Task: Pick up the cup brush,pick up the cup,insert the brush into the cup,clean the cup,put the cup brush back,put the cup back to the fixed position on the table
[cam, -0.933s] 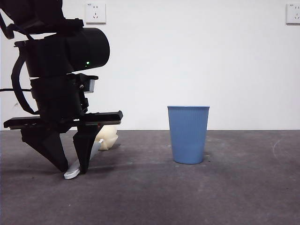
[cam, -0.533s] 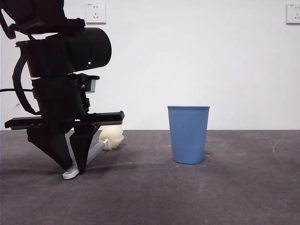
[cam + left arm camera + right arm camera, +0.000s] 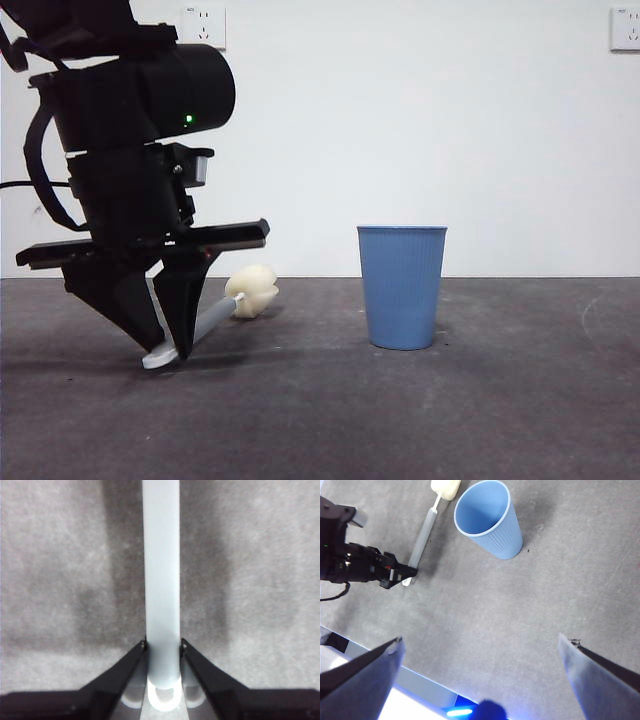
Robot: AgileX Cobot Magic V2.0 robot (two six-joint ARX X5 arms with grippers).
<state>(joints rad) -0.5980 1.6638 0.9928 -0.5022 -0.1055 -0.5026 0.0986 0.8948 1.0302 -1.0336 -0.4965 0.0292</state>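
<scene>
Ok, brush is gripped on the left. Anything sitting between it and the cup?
Nothing visible does. The left gripper is shut on the cup brush near its looped end, sponge head still on the table. Between it and the cup lies only bare table. The right gripper hangs open high above, apart from both.

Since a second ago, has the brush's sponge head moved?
Yes. The sponge head has shifted toward the cup, which stands where it was.

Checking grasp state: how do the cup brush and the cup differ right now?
The cup brush is clamped near its looped end by the left hand, sponge end still on the table; the cup stands upright, untouched. The brush is long, slim and grey with a cream sponge; the cup is a wide blue ribbed tumbler. The right hand is open, well above the table.
</scene>
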